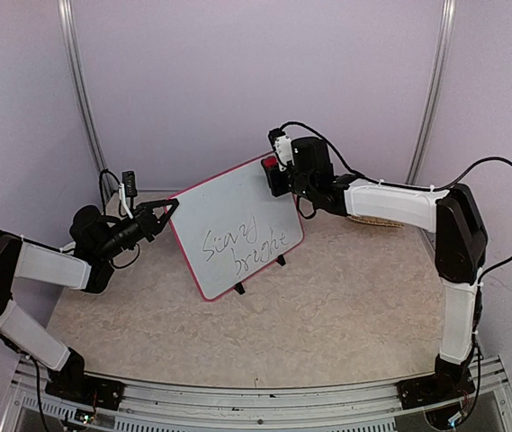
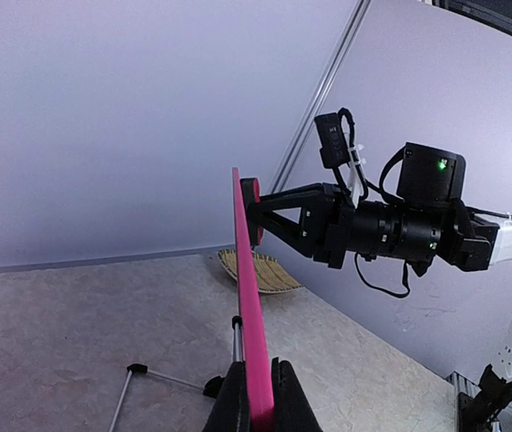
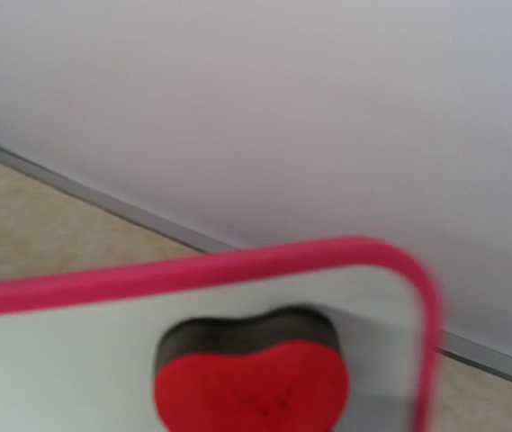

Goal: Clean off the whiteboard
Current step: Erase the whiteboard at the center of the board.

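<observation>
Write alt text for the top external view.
A pink-red-framed rectangular whiteboard stands tilted on a beige table, its marker scrawl unerased. The left gripper clamps its left edge; the right gripper holds a red heart-shaped eraser at its top corner.

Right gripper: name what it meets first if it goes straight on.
The whiteboard, on its face near the top corner. The eraser held in the right gripper leads and looks pressed against it, though contact is unclear.

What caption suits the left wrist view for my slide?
Left claw grips the whiteboard by its pink edge while the right claw holds a red eraser against its top corner.
</observation>
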Motion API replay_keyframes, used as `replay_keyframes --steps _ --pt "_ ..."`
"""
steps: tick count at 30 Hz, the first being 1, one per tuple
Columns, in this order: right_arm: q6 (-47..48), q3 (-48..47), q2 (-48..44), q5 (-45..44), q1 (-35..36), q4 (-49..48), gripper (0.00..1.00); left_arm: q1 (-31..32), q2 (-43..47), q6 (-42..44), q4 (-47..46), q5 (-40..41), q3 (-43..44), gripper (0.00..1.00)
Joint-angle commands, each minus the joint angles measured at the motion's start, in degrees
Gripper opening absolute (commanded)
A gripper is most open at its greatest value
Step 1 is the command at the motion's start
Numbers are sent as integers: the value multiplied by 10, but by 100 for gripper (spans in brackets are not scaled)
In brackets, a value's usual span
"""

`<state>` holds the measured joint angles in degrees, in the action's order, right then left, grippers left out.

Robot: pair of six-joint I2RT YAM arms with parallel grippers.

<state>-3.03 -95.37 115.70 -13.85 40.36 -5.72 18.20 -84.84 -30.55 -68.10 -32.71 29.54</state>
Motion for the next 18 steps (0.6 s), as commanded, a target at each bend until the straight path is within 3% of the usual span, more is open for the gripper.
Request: replay_keyframes --steps 1,18 --pt "16 -15 8 15 35 1 19 15 -13 35 10 -81 6 0" --pt "30 -32 26 -9 138 3 19 16 -11 34 9 -81 6 0"
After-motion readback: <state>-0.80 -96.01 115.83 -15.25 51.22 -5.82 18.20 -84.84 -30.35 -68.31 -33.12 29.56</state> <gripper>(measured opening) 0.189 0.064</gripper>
